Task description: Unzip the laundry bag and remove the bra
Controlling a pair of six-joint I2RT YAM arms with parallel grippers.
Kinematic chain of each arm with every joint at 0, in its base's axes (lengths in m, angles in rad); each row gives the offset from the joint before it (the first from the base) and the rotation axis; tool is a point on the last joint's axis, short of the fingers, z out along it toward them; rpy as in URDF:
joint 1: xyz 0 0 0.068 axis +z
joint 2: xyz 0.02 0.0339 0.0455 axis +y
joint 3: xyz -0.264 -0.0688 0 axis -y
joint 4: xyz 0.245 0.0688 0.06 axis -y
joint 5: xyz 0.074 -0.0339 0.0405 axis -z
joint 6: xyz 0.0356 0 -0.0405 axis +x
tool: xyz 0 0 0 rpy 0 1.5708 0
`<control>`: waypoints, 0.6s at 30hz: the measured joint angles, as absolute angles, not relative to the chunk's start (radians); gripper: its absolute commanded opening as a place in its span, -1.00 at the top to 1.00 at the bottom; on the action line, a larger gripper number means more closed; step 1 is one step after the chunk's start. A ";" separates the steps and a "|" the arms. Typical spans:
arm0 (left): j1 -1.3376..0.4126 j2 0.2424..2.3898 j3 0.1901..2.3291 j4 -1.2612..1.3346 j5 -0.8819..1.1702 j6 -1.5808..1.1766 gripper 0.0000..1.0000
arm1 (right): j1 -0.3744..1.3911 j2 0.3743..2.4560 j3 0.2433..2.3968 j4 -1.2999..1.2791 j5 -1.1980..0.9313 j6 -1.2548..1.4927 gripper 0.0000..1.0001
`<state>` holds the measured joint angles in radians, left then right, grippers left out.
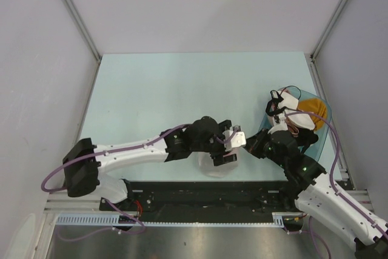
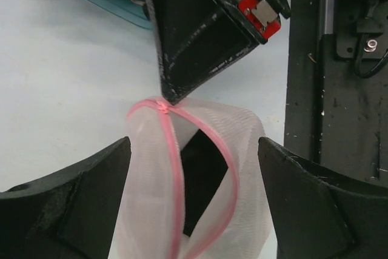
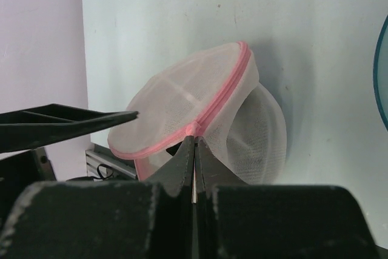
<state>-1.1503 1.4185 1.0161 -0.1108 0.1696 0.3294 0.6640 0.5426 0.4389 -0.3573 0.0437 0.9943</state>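
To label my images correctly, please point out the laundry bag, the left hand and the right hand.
laundry bag (image 3: 182, 104), right wrist view, on the upper mesh dome.
left hand (image 2: 193, 150), left wrist view, midway between its open fingertips.
right hand (image 3: 194, 142), right wrist view, at its shut fingertips on the pink rim.

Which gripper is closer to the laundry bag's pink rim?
Right. The right gripper is shut on the pink rim of the laundry bag; the left gripper stands open, a finger on each side of it.
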 measured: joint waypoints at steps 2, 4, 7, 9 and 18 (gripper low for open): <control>-1.155 1.439 1.016 -0.117 0.169 0.315 -0.69 | 0.664 0.542 0.439 -0.357 0.046 0.994 1.00; -1.156 1.458 1.016 -0.118 0.163 0.303 -0.44 | 0.664 0.542 0.439 -0.357 0.048 0.994 1.00; -1.156 1.483 1.023 -0.122 0.136 0.288 0.42 | 0.664 0.537 0.439 -0.358 0.051 0.994 1.00; -1.156 1.502 1.034 -0.127 0.109 0.280 1.00 | 0.664 0.532 0.439 -0.361 0.057 0.994 1.00; -1.156 1.490 1.058 -0.144 0.028 0.284 0.99 | 0.607 0.530 0.440 -0.393 0.071 0.976 1.00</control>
